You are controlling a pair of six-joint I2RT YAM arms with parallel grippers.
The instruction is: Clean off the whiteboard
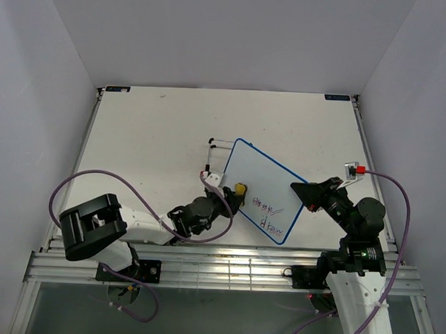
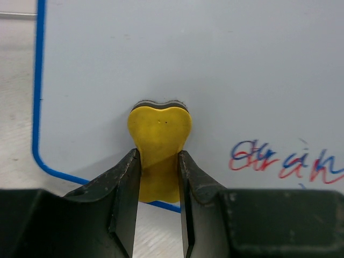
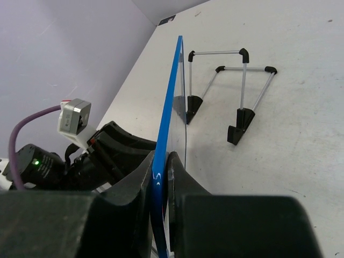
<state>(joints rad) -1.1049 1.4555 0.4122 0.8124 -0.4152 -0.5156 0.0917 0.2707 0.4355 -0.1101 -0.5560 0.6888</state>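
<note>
Whiteboard [image 1: 263, 187]: near the desk [image 1: 150, 134] centre, tilted, between the two arms.
Right fingers [image 3: 137, 185]: closed on the board's blue edge, one on each face.
Left fingers [image 2: 126, 180]: clamped on the yellow eraser [image 2: 159, 131], which rests against the white face, left of the handwriting [image 2: 285, 161].
Stand feet [image 3: 242, 115]: on the desk behind the board.

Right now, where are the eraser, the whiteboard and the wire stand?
eraser [image 2: 160, 131]: left wrist view, yellow face.
whiteboard [image 1: 256, 176]: top view, blank white area.
wire stand [image 3: 243, 118]: right wrist view, black foot.
</note>
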